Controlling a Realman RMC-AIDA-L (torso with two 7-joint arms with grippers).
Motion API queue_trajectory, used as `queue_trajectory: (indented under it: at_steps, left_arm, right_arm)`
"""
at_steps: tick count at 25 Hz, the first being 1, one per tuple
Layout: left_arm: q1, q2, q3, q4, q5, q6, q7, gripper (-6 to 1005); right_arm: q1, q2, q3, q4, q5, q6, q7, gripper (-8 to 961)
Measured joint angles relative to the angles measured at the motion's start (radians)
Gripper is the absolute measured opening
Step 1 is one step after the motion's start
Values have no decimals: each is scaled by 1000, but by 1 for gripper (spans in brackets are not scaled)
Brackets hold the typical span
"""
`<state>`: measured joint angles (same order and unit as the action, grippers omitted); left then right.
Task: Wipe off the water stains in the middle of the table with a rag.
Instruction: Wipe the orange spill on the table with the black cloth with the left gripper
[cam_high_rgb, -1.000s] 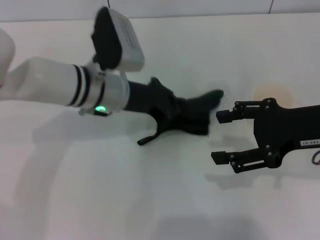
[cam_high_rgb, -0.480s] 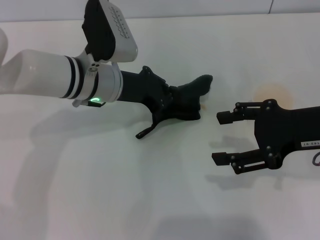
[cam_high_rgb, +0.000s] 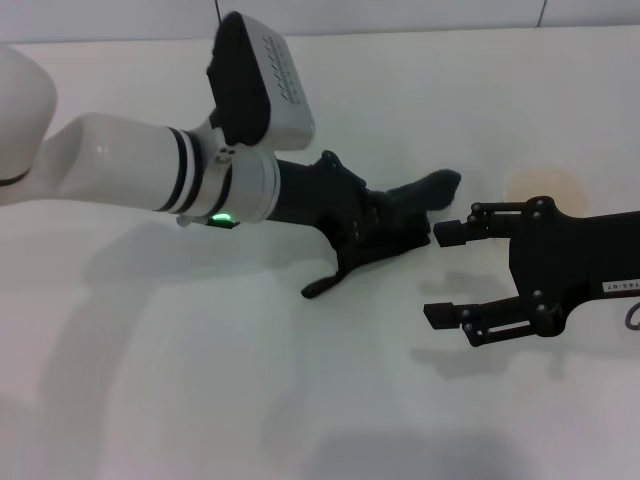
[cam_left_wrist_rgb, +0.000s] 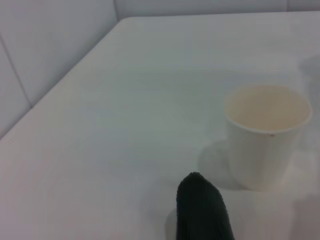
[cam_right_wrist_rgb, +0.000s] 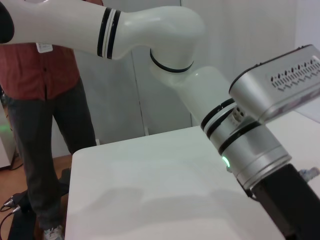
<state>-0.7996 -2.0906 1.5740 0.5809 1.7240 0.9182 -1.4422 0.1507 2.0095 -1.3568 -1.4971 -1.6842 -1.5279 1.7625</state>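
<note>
While clamping the rag (cam_high_rgb: 405, 215) in the left tool (cam_high_rgb: 375, 235), holding it above the surface (cam_high_rgb: 250, 400). Right tool (cam_high_rgb: 452, 275) idling apart, nearby. Risking smearing, or brushing that tool.

Count: 1 rag (cam_high_rgb: 405, 215), black. 1 white paper cup (cam_left_wrist_rgb: 267, 135). 2 grippers: left gripper (cam_high_rgb: 375, 235) and right gripper (cam_high_rgb: 447, 273). 1 table (cam_high_rgb: 200, 380). 1 person (cam_right_wrist_rgb: 47, 100) standing behind, seen by right wrist cam.
</note>
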Motion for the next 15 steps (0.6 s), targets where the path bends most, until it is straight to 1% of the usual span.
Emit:
queue_trajectory:
  at_steps: [15]
  left_arm:
    - [9,-2,198,6,-101,22,-4,126]
  right_arm:
    - [0,0,1,-2,0,0,1,824]
